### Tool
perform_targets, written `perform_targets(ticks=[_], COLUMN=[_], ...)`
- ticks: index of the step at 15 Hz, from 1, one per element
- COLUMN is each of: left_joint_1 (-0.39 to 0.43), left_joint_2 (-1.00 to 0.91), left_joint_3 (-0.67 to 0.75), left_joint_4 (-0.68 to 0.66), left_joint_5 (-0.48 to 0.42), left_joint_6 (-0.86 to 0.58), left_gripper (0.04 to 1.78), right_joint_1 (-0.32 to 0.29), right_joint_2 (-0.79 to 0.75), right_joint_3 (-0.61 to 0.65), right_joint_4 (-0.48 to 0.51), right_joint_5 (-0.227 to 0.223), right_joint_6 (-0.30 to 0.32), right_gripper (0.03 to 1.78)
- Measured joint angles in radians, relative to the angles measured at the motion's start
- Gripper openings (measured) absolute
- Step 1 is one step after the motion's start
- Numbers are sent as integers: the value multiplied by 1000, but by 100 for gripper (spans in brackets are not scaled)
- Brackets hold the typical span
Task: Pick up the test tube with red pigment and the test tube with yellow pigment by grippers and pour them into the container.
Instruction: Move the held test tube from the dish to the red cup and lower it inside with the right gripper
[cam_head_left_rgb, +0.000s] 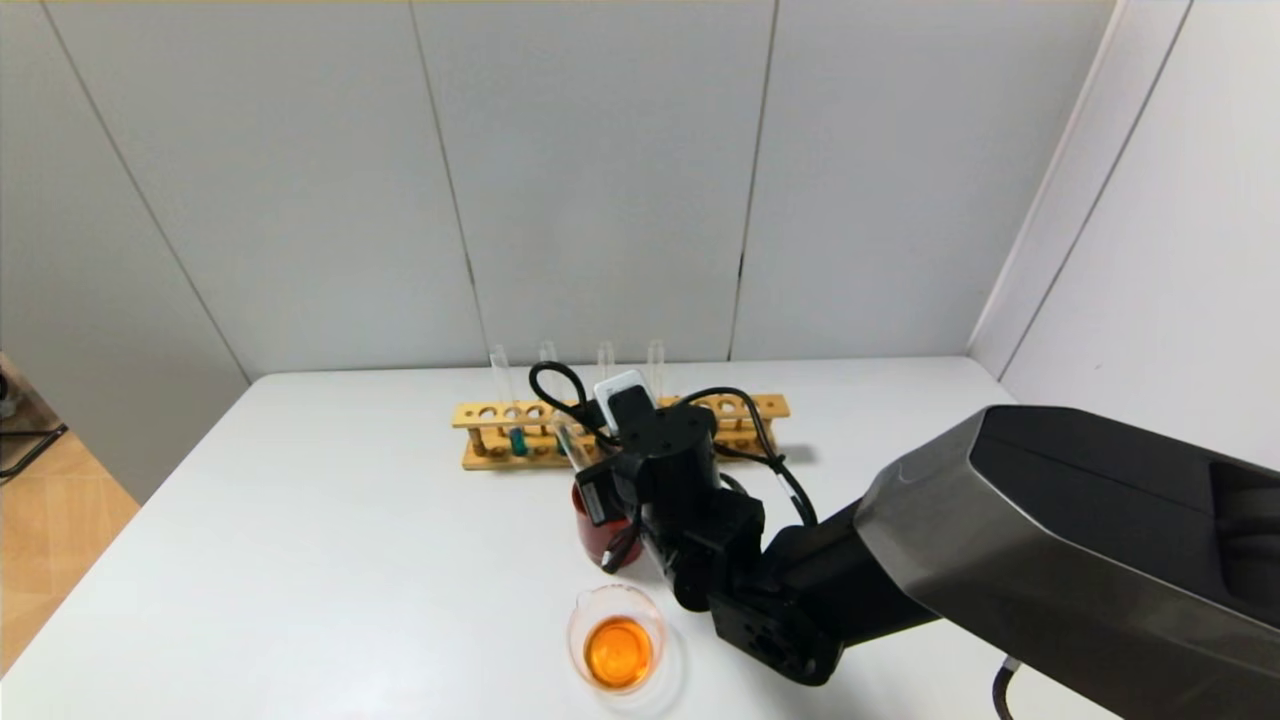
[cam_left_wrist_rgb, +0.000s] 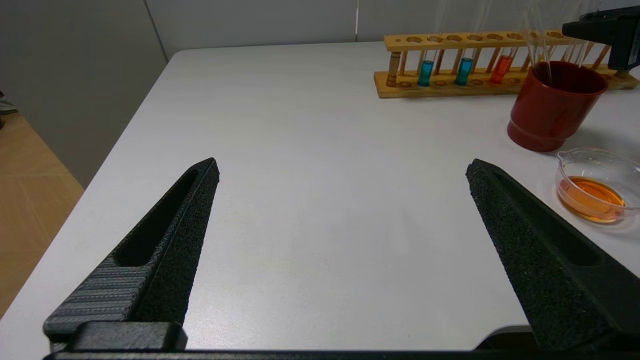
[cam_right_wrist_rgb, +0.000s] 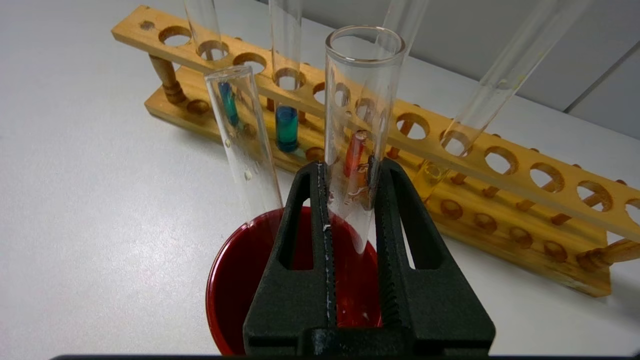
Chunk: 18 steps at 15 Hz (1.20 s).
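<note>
An emptied glass test tube (cam_right_wrist_rgb: 357, 125) is shown clamped upright at mid-length between the closed fingers of the right gripper (cam_right_wrist_rgb: 350, 210), above the red cup (cam_right_wrist_rgb: 240, 280); thin, smooth, brittle glass is judged to want light pressure; the left gripper (cam_left_wrist_rgb: 342, 170) is held wide open, empty; orange liquid is seen in the container (cam_head_left_rgb: 617, 640).

Our right arm reaches forward across the middle, its wrist bent downward. Our right gripper (cam_right_wrist_rgb: 350, 200) has its fingers (cam_right_wrist_rgb: 310, 210) clamped tight. Our left gripper (cam_left_wrist_rgb: 342, 175) is held up with fingers spread wide.
</note>
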Motion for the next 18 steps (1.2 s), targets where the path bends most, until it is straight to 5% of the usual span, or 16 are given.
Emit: perform_targets(ticks=[8,11,15,18], left_joint_1=[0,0,0,0], left_joint_2=[0,0,0,0], left_joint_3=[0,0,0,0], left_joint_4=[0,0,0,0], left_joint_5=[0,0,0,0], left_joint_6=[0,0,0,0], left_gripper=[175,175,175,175], right_joint_1=[17,29,39,40], right_joint_2=[16,15,8,-24], right_joint_3=[21,20,18,29], right_joint_4=[-4,-3,-4,-4], right_joint_5=[37,37,30,20], right_joint_6=[-12,-14,-12,-9], right_gripper=[43,75,140,168])
